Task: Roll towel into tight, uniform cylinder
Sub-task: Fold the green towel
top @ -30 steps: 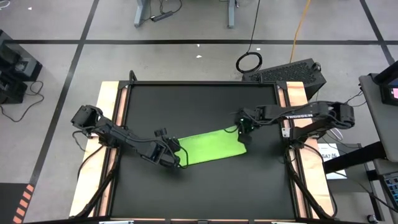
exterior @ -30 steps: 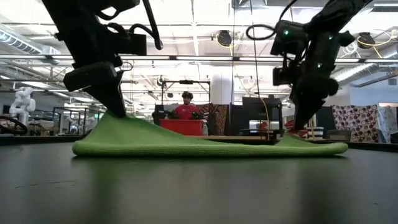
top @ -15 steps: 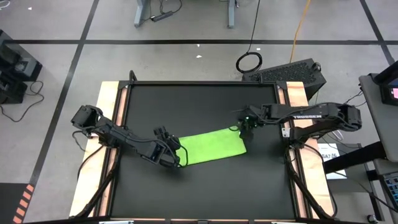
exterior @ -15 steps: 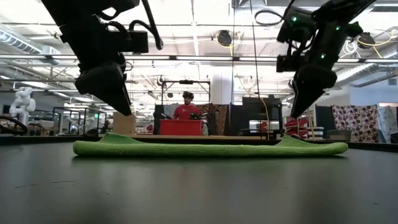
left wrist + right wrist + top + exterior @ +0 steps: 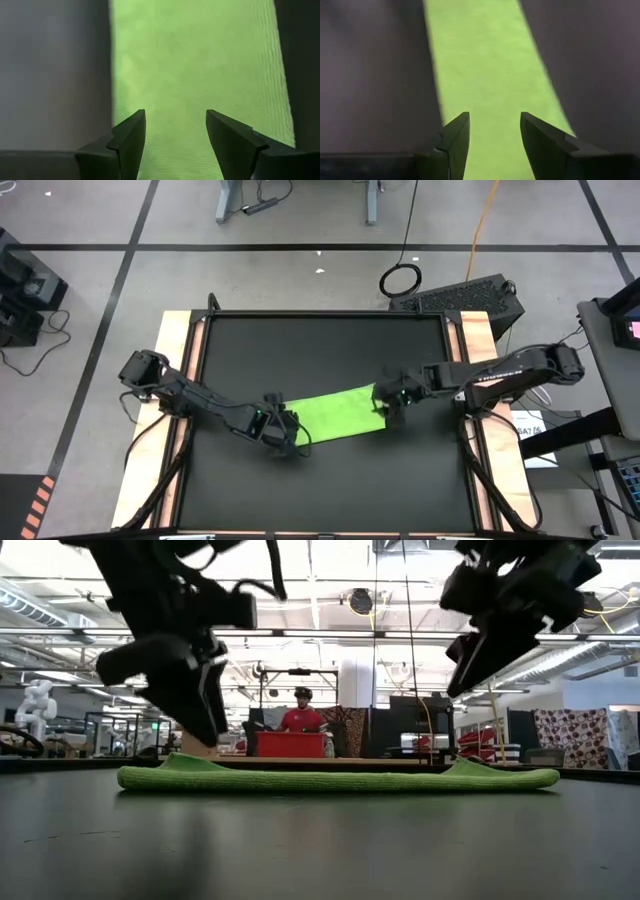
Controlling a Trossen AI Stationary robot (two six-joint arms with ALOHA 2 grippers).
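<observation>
The lime-green towel (image 5: 335, 416) lies flat as a long strip on the black mat (image 5: 320, 350), running slantwise from near left to far right; in the low view the towel (image 5: 340, 778) is a low band with slightly raised ends. My left gripper (image 5: 291, 431) hovers open just above its left end, with the cloth (image 5: 200, 65) showing beyond the fingers. My right gripper (image 5: 388, 402) hangs open higher above its right end, where the strip (image 5: 485, 65) runs away from its fingers. In the low view, my left gripper (image 5: 208, 730) and my right gripper (image 5: 462, 675) both stand clear of the towel.
Bare black mat surrounds the towel on all sides. Wooden table strips (image 5: 178, 380) and a dark frame edge the mat. Beyond the far edge, a person (image 5: 300, 715) stands behind a red bin (image 5: 292, 743).
Both grippers have opened and let go of the towel's ends, and my right one has risen. The ends they had held lifted have dropped, and the towel now lies flat. My right gripper has shifted toward the near edge, and my left a little toward the right.
</observation>
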